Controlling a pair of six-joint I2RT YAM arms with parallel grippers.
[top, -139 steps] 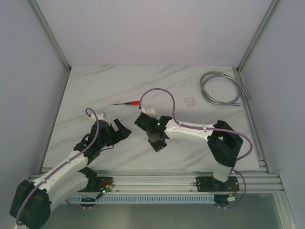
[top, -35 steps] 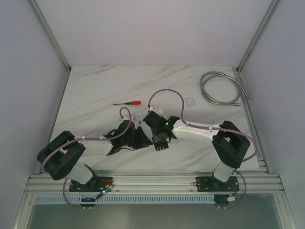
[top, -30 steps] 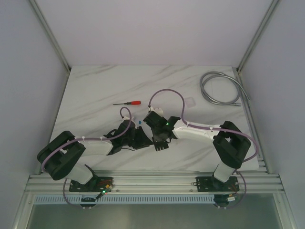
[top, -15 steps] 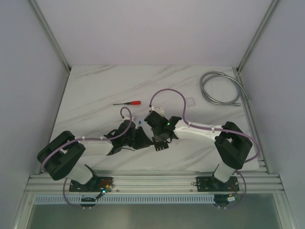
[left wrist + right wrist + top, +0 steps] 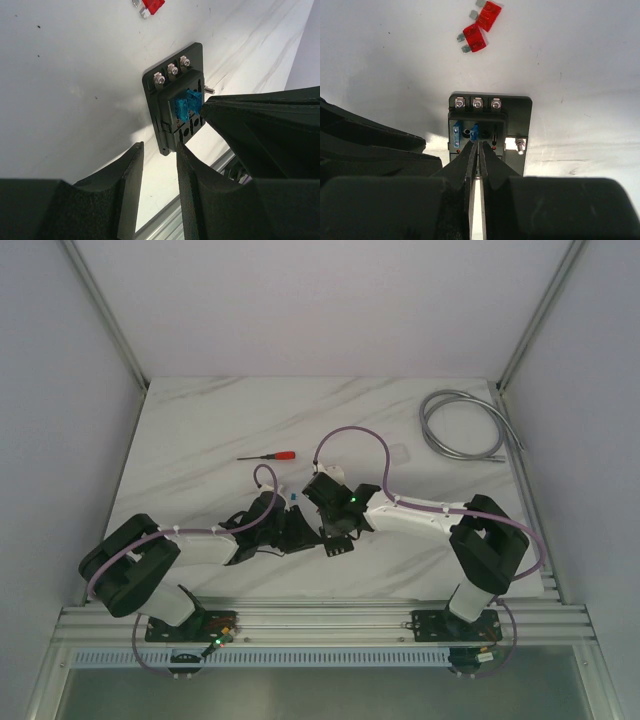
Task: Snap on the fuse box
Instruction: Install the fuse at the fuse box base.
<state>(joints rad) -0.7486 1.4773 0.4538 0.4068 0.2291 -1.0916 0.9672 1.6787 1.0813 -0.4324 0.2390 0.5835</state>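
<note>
The fuse box [image 5: 512,112] is a small black block lying flat on the white marbled table, with three screws along its far edge and two blue fuses [image 5: 456,136] standing in its slots. My right gripper [image 5: 478,142] is shut, and its tips rest on the top of the middle blue fuse [image 5: 184,106]. My left gripper [image 5: 158,146] is open, and the box's near corner [image 5: 167,145] sits just at its fingertips, with a gap on the left side. In the top view both grippers meet over the box and hide part of it.
Two loose red fuses [image 5: 472,37] lie just beyond the box. A red-handled screwdriver [image 5: 272,456] lies farther back. At the back right are a coiled grey cable [image 5: 462,425] and a small clear lid [image 5: 399,453]. An aluminium rail [image 5: 320,620] runs along the near edge.
My right jaws have closed a little further over the blue fuse. The left arm swung in from the left several seconds ago and has barely moved over the last second.
</note>
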